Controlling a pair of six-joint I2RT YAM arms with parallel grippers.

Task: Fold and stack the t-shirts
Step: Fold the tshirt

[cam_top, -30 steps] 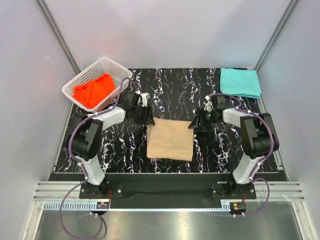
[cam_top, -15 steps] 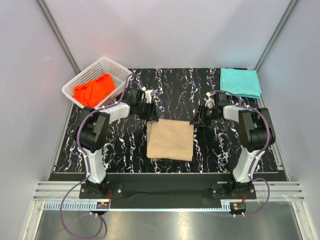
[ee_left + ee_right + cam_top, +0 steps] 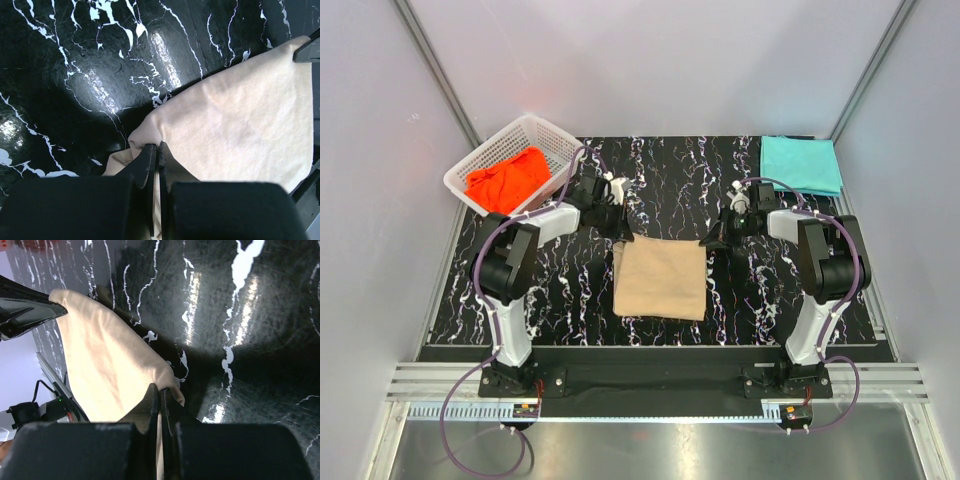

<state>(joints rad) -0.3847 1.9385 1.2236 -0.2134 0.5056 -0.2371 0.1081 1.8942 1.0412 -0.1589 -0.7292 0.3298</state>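
A tan t-shirt (image 3: 660, 278) lies folded into a rectangle at the middle of the black marbled table. My left gripper (image 3: 624, 236) is shut on its far left corner; in the left wrist view the cloth (image 3: 240, 120) bunches between the closed fingers of that gripper (image 3: 157, 148). My right gripper (image 3: 713, 241) is shut on the far right corner, and in the right wrist view the tan cloth (image 3: 105, 360) is pinched at the tips of the gripper (image 3: 159, 389). A teal t-shirt (image 3: 801, 164) lies folded at the far right. An orange-red t-shirt (image 3: 508, 179) sits crumpled in the basket.
A white lattice basket (image 3: 552, 137) stands at the far left corner of the table (image 3: 665, 180). Grey walls and metal rails close in the sides. The arm bases are bolted at the near edge.
Both grippers moved a short way at the same height to the tan t-shirt's far corners and closed on the cloth; a second ago they stood open beside it.
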